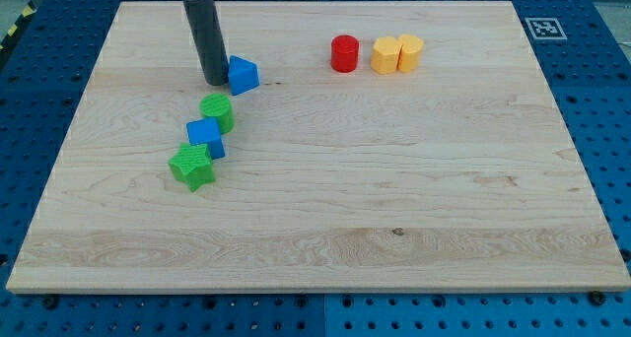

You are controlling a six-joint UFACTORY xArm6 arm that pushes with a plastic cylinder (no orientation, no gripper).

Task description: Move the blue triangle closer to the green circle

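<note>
Just above the green circle (217, 111) toward the view's top, the blue triangle (243, 75) sits near but apart from it, my tip (216, 81), a bare rod holding nothing, touching its left side, the closing push seemingly unfinished.

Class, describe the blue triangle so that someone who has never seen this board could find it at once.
Start at the wooden board and go to its upper left, where the dark rod comes down. The blue triangle sits right beside my tip, on the view's right. Unlike the blue cube lower down, it stands above the green circle.
</note>
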